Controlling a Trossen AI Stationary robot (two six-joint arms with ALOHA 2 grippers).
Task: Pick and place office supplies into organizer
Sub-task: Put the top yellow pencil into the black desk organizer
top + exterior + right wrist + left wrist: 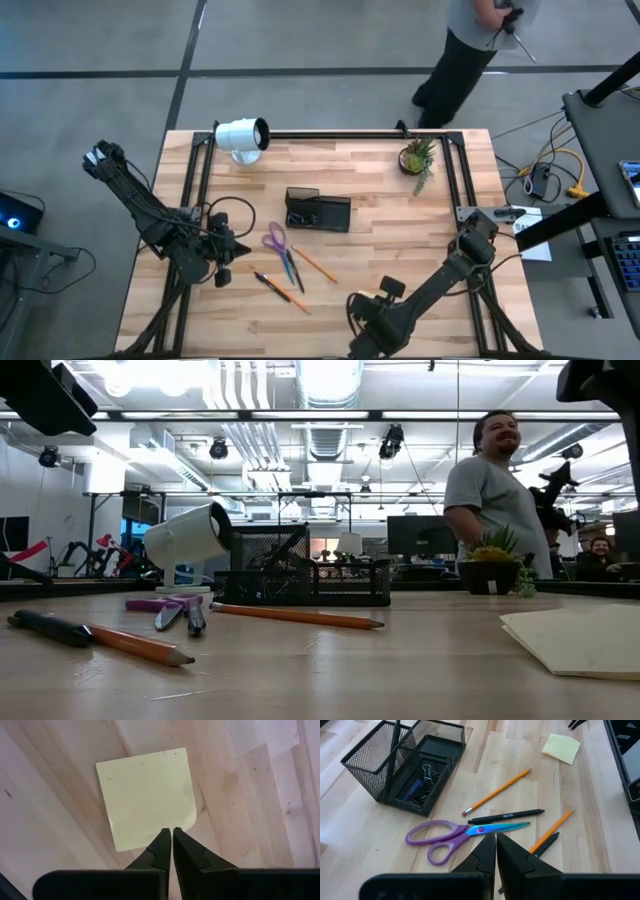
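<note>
The right gripper, fingers pressed together, hangs over the sticky-note pad; thin, light, lying flat, best pinched at one edge

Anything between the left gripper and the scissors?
Nothing visible. The left gripper, shut, hangs just off the scissors, handles nearer it. A black pen lies alongside the blades, close enough to get caught in a grab.

scissors, pencils beside mesh organizer

Two dark jointed arms, tapered black fingers.
</note>
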